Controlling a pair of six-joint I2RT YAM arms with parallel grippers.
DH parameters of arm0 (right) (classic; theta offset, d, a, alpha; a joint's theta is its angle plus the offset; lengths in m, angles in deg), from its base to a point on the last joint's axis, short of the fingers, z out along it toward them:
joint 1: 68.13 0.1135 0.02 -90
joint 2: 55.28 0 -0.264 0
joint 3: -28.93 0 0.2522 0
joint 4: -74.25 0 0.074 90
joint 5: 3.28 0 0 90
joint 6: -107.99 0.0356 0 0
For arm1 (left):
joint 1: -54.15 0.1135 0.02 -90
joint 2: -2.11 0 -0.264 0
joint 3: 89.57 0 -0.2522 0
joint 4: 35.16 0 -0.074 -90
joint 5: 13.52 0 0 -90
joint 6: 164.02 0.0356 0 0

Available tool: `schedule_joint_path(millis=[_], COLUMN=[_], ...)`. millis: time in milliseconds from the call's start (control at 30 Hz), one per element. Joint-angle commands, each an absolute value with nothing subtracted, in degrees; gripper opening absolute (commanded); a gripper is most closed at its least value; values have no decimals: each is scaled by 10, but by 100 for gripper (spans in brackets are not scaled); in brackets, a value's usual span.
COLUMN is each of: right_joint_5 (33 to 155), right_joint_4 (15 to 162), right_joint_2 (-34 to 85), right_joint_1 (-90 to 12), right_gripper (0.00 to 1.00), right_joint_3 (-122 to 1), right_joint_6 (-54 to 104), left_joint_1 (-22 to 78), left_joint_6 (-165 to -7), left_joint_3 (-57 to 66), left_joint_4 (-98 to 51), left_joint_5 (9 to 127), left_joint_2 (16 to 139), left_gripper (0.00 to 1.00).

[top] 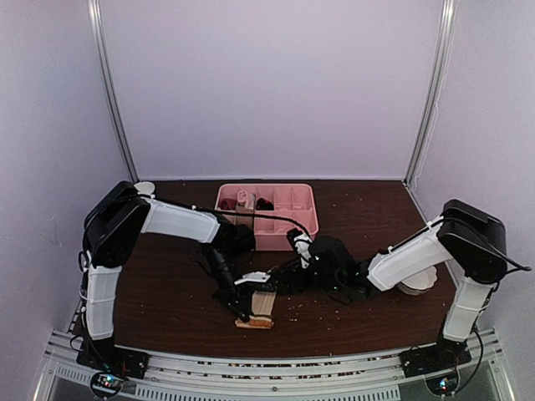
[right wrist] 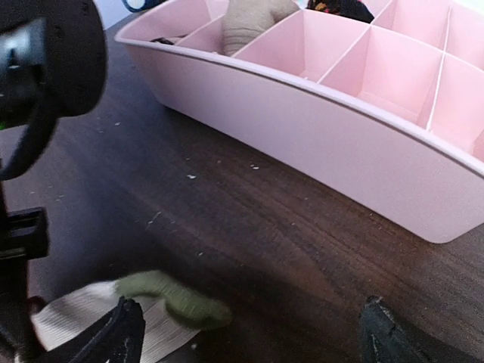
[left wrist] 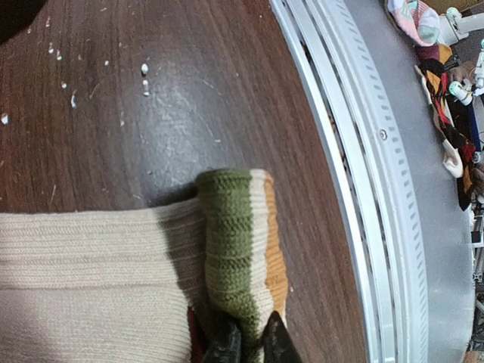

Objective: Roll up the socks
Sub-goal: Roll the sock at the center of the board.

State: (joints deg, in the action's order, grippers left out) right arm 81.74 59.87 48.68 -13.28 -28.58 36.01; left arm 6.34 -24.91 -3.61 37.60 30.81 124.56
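A beige ribbed sock (left wrist: 91, 265) lies flat on the dark wooden table (left wrist: 189, 91), its cuff striped olive, cream and orange. In the left wrist view the cuff (left wrist: 234, 242) is folded up, and my left gripper (left wrist: 253, 346) is shut on its lower edge. From above, the same sock (top: 262, 307) lies near the table's front edge with the left gripper (top: 242, 311) at its left side. My right gripper (right wrist: 253, 336) is open wide with nothing between its fingers. It hovers low just beside the sock's olive edge (right wrist: 175, 300) and shows from above as the right gripper (top: 267, 282).
A pink divided tray (right wrist: 302, 128) stands just behind the right gripper, with rolled fabric in its far compartments; seen from above, the tray (top: 311, 219) is at the back centre. A white bowl (top: 415, 287) sits under the right arm. The metal rail (left wrist: 363, 189) runs along the table's near edge.
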Motion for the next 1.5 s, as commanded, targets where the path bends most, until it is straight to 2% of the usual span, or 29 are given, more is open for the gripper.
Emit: schedule_joint_path(millis=[0, 133, 367, 467, 500, 600, 733, 867, 900, 1000, 1033, 1067, 1100, 1133, 1167, 1300, 1467], right_joint_5=[869, 928, 1031, 1084, 1098, 1123, 1130, 1041, 1010, 958, 964, 980, 993, 1002, 1009, 998, 1041], right_joint_4=[579, 575, 410, 379, 368, 362, 385, 462, 482, 524, 506, 468, 433, 406, 401, 471, 696], right_joint_2=[426, 423, 425, 460, 474, 526, 595, 605, 597, 571, 564, 557, 548, 538, 528, 464, 445], right_joint_1=[-169, -170, -171, -170, -170, -171, -171, -171, -171, -168, -168, -168, -167, -167, -166, -155, -145], right_gripper=[98, 90, 71, 50, 39, 23, 14, 8, 9, 18, 28, 40, 77, 97, 100, 100, 100], right_joint_3=[-241, -212, -124, -149, -165, -217, -276, -287, -281, -257, -237, -217, -199, -186, -179, -187, -289], right_joint_6=[428, 461, 540, 571, 584, 613, 638, 640, 636, 613, 605, 599, 596, 591, 584, 519, 382], left_joint_1=[58, 58, 58, 58, 58, 58, 58, 58, 58, 58, 59, 59, 59, 59, 59, 59, 59], left_joint_6=[-229, -229, -227, -230, -229, -231, -233, -233, -233, -237, -239, -240, -240, -240, -241, -241, -234], left_joint_3=[-31, -32, -33, -34, -35, -35, -35, -38, -38, -37, -36, -35, -35, -35, -35, -39, -45], left_joint_4=[392, 392, 392, 388, 388, 388, 387, 387, 387, 381, 378, 378, 377, 377, 377, 381, 396], left_joint_5=[325, 325, 328, 337, 338, 339, 342, 352, 354, 359, 361, 361, 361, 361, 360, 358, 352], left_joint_2=[1238, 1239, 1239, 1238, 1239, 1237, 1235, 1233, 1233, 1230, 1229, 1228, 1229, 1228, 1229, 1233, 1238], left_gripper=[8, 8, 8, 8, 8, 8, 8, 8, 8, 8, 8, 8, 8, 8, 8, 8, 7])
